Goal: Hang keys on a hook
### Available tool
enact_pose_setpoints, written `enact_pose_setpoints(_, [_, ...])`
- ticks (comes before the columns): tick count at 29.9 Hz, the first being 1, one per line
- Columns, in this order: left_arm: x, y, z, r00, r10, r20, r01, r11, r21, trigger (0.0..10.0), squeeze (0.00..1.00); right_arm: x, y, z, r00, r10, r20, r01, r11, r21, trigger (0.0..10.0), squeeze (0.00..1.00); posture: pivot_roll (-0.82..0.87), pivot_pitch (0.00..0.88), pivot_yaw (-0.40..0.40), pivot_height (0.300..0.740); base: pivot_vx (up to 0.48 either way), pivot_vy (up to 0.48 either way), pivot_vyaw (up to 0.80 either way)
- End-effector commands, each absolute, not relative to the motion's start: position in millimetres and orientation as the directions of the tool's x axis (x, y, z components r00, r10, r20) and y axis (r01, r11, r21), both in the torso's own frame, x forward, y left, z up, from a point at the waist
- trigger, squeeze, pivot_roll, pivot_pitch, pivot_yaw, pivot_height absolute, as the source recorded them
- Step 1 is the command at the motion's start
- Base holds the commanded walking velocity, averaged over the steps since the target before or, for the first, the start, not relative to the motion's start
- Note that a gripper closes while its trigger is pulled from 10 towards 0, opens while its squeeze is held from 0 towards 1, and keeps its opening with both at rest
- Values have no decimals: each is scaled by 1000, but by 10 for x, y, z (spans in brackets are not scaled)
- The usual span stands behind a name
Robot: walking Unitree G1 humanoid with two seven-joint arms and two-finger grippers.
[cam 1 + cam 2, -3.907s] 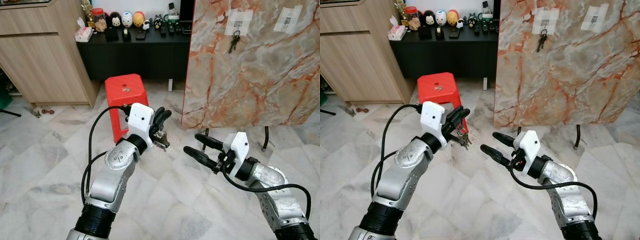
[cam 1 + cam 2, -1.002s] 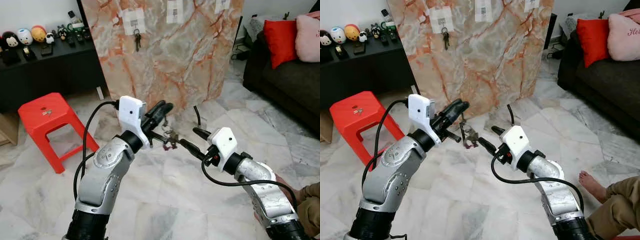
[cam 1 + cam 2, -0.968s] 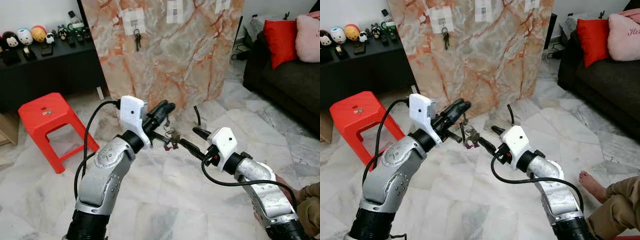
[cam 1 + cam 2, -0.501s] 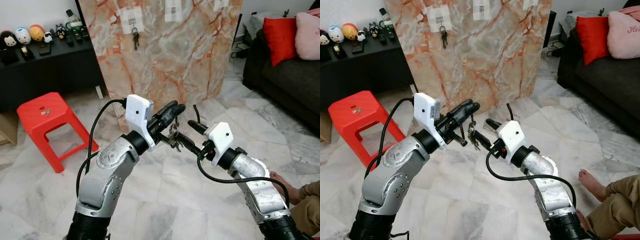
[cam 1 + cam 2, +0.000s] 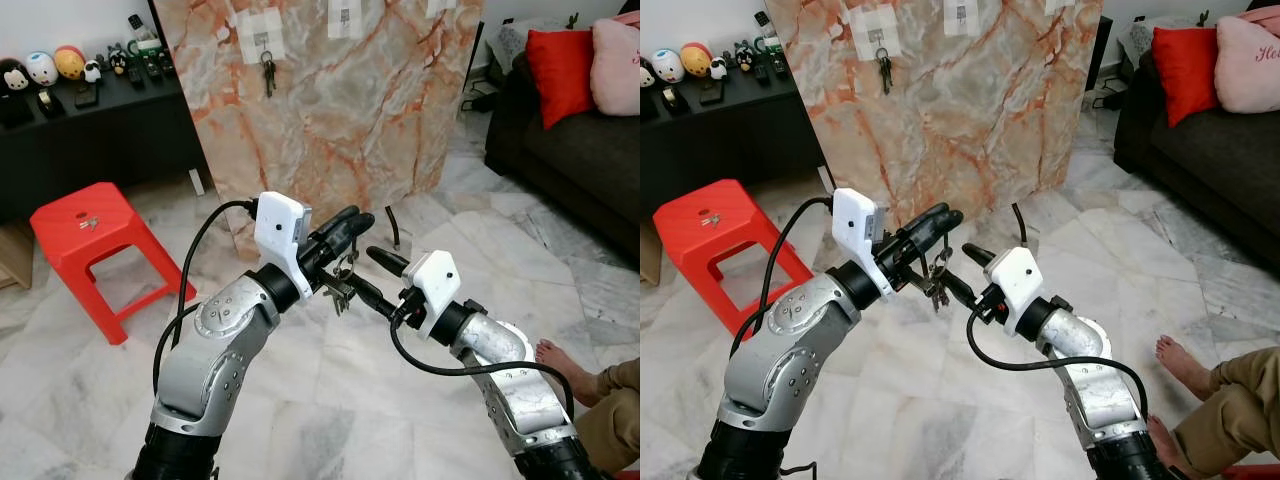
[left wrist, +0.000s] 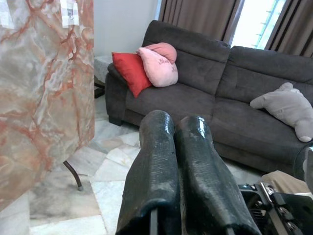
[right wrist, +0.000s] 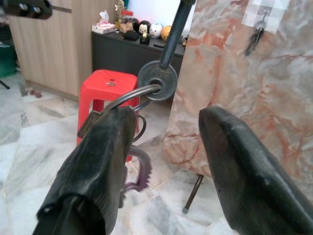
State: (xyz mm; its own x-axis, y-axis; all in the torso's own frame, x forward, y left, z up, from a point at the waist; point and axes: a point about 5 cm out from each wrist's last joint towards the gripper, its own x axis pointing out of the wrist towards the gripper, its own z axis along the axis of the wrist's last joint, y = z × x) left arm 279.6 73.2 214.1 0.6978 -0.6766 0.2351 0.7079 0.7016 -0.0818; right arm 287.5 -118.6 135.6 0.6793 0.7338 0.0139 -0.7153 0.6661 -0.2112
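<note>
Here, left gripper point(image 5: 345, 222) pinching keys point(image 5: 937, 282) — pillow lettering unreadable

Right gripper point(image 7: 164, 147) spread wide beneath a dangling bunch of keys on a metal ring point(image 7: 134, 105).
One black finger point(image 7: 95, 161) touching the ring, the other point(image 7: 244, 166) well apart; round grey key head point(image 7: 157, 80) hanging from a dark rod above; behind, red plastic stool point(image 7: 108, 84), orange-veined marble board point(image 7: 254, 93) with dark keys on a hook point(image 7: 255, 38), black sideboard point(image 7: 122, 51).
</note>
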Motion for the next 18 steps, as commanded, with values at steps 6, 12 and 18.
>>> enact_pose_setpoints(6, [2744, 699, 2218, 665, -697, 269, 734, 676, -65, 10000, 0, 2756, -1167, 1410, 695, 719, 14, -699, 680, -220, 10000, 0, -154, 82, 12, 740, 0, 0, 0])
enact_pose_setpoints(12, [2741, 681, 2204, 660, -703, 267, 740, 670, -66, 10000, 0, 2825, -1444, 1423, 885, 464, 38, -442, 864, -243, 10000, 0, -160, 82, 12, 740, 0, 0, 0])
enact_pose_setpoints(18, [2742, 672, 2199, 658, -705, 266, 741, 668, -64, 10000, 0, 2887, -1609, 1447, 946, 317, 64, -305, 941, -150, 10000, 0, -163, 78, 11, 740, 0, 0, 0])
